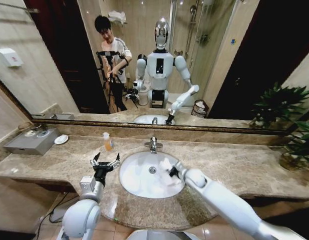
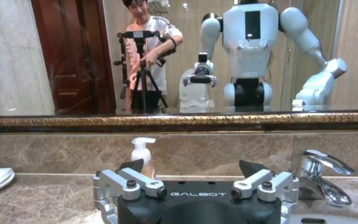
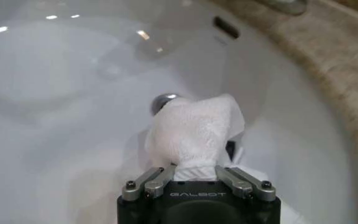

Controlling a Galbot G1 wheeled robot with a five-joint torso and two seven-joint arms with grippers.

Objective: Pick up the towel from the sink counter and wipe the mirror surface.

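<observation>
1. The right gripper is pinching the towel between its jaws, inside the white basin of the sink counter.
2. The towel is bunching above the drain.
3. The left gripper is hovering with jaws spread over the counter, near the soap bottle, facing the mirror surface.

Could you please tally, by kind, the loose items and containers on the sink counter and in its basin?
Small white terry towel, clamped in the right gripper over the white basin: 1
Clear pump soap bottle with orange liquid: 1
Small round white dish: 1
Grey rectangular tray box: 1
Potted green plant: 1
Total: 5
</observation>
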